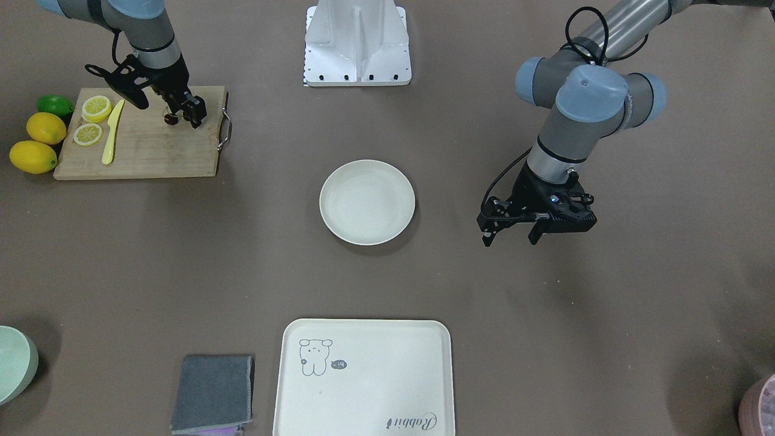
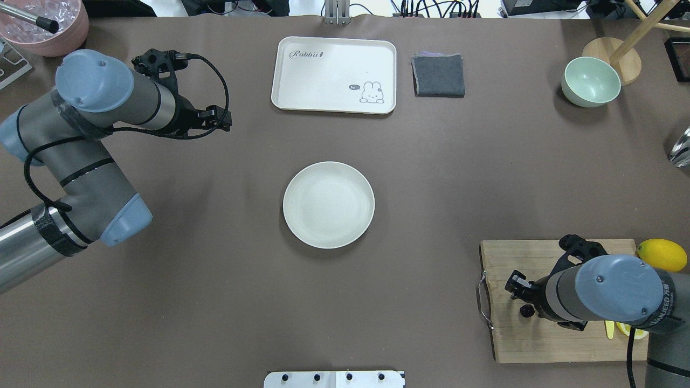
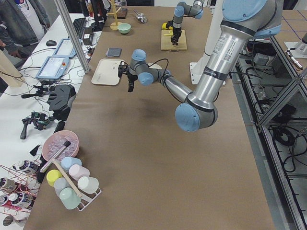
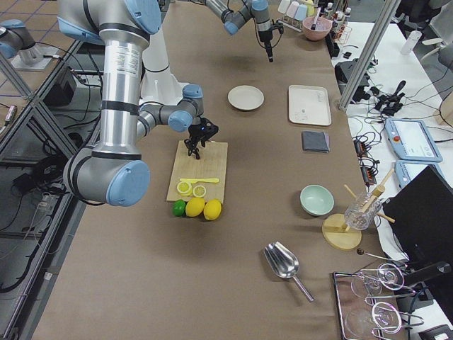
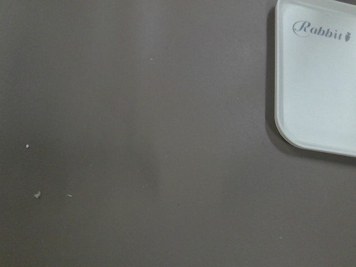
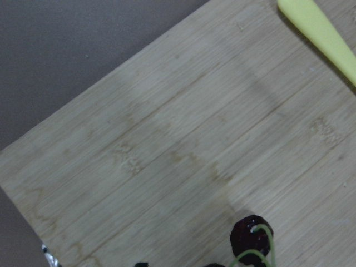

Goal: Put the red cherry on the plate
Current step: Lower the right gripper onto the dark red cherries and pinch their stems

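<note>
The red cherry [image 6: 250, 236], dark and glossy with a thin green stem, lies on the wooden cutting board [image 1: 151, 148]. It shows as a small dark ball [image 2: 525, 310] at the fingertips of my right gripper [image 1: 181, 115], which is low over the board. The frames do not show how the jaws stand around it. The cream-white plate [image 2: 329, 205] sits empty in the middle of the table. My left gripper [image 1: 511, 236] hangs open above bare table, beside the plate on the robot's left, holding nothing.
On the board lie lemon slices [image 1: 95, 109] and a yellow knife [image 1: 112, 132]. Two lemons [image 1: 37, 144] and a lime [image 1: 55, 105] sit beside it. A rabbit tray [image 2: 334, 74], grey cloth [image 2: 438, 75] and mint bowl [image 2: 590, 81] stand along the far edge.
</note>
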`<state>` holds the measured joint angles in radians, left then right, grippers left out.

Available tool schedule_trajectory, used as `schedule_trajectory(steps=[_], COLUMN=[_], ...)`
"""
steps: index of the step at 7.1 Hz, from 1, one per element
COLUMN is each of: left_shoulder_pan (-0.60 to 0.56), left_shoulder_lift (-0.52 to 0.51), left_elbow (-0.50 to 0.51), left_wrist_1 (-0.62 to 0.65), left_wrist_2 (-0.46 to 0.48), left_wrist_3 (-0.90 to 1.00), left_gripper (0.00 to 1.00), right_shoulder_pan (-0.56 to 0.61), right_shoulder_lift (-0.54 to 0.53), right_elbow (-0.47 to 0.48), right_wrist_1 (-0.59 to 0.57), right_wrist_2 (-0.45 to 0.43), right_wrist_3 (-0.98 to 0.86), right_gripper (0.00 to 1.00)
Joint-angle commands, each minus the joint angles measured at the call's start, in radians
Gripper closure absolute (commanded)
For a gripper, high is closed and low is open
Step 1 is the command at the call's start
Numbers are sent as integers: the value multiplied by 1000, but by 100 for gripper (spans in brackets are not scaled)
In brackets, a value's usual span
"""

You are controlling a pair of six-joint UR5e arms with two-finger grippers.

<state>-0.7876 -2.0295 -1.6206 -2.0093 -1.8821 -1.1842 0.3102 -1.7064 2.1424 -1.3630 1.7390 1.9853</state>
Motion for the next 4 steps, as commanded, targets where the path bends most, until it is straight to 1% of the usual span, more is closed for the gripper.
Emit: schedule_trajectory(steps=[1, 2, 3, 4], left_shoulder_pan=[1, 1, 1, -2], left_shoulder_lift=[-8, -8, -6, -6], left_elbow=[-1, -4, -7, -8], left_wrist_1=[1, 0, 0, 0], left_wrist_2=[0, 0, -2, -3], left_wrist_3=[0, 0, 2, 2], left_gripper=[2, 2, 2, 2], right_shoulder_pan=[0, 6, 54, 84], right_shoulder_lift=[1, 20, 66, 127], right_elbow=[-1, 7, 28, 68], right_wrist_1=[-24, -49, -104, -193], right_wrist_2=[-3, -1, 10, 31], right_wrist_3=[-2, -2, -5, -10], right_gripper=[99, 100, 100, 100])
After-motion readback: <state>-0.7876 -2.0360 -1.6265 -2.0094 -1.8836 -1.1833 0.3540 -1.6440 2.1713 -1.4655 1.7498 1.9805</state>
